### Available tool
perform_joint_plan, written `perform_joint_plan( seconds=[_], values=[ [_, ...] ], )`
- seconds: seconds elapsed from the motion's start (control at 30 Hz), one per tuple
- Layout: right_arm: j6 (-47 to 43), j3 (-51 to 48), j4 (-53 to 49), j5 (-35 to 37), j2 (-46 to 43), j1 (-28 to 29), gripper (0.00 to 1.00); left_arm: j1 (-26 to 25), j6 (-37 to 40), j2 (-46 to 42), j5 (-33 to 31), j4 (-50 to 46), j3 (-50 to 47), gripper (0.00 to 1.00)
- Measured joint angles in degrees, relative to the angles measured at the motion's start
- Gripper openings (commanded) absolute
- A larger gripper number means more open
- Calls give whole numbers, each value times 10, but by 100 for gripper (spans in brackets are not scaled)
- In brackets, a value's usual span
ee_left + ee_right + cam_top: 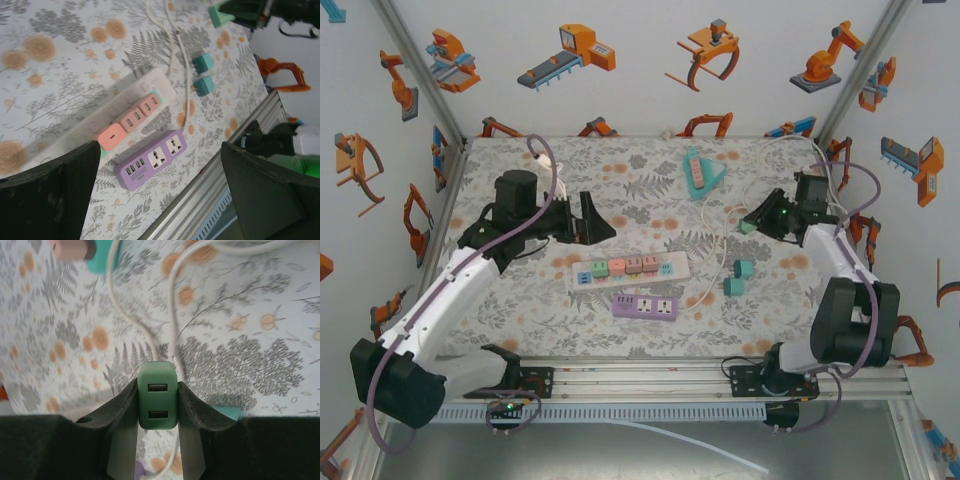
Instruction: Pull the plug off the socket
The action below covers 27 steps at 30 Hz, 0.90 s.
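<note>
The right gripper (158,390) clamps the plug (157,402), a smooth green rounded block, between black padded fingers. The plug's two-port face points at the wrist camera and its long axis runs along the fingers. It is over the floral bench (620,170), right of the long white strip (630,270). The left gripper (588,228) gapes open.

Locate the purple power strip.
In the top view, the purple power strip lies mid-table near the front edge, just in front of the white power strip.
</note>
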Motion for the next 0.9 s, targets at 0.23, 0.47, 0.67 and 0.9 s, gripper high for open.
perform_joint_plan(
  seconds=[0.23,0.47,0.67,0.9],
  values=[
    [65,8,59,-9,114,-15,23,-50,40,16,21,7,0,97],
    [104,14,107,-23,175,-16,34,-53,57,19,9,6,-3,97],
    [114,40,131,-28,207,-16,44,-53,66,18,-10,2,-7,97],
    [134,59,168,-49,249,-16,52,-53,74,19,-18,2,-7,97]
  ],
)
